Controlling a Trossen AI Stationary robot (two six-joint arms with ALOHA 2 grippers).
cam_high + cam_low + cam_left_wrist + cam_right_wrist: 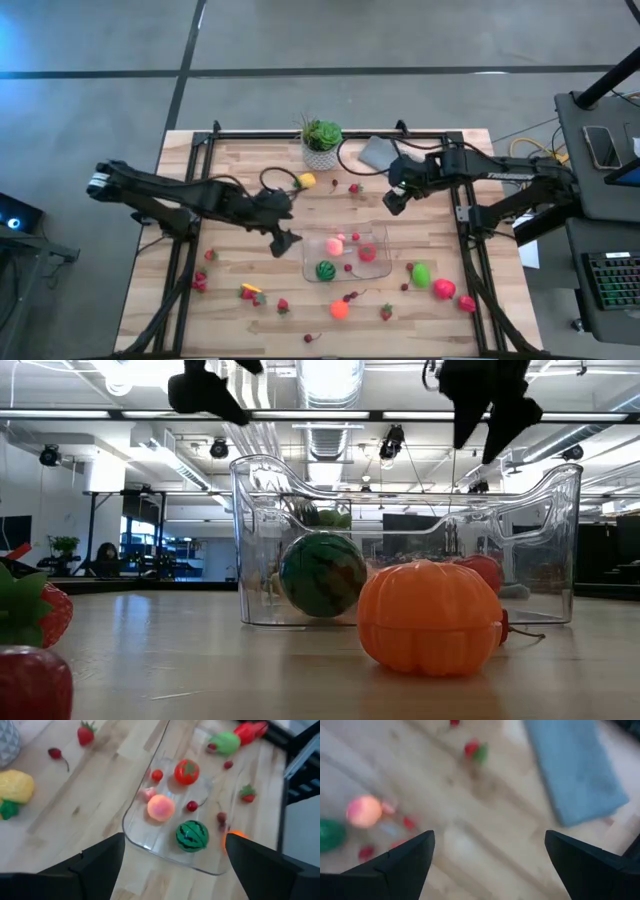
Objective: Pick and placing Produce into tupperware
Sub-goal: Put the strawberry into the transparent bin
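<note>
Inside clear rectangular tupperware [378, 268] sits striped melon [325, 270].

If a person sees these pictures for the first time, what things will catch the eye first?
Probably the clear tupperware near the table's middle, already holding a striped melon, a peach and a tomato. Bright produce lies scattered around it, such as the orange pumpkin in front. The open left gripper hangs beside the container's left edge, and the open right gripper moves above the table behind it.
</note>
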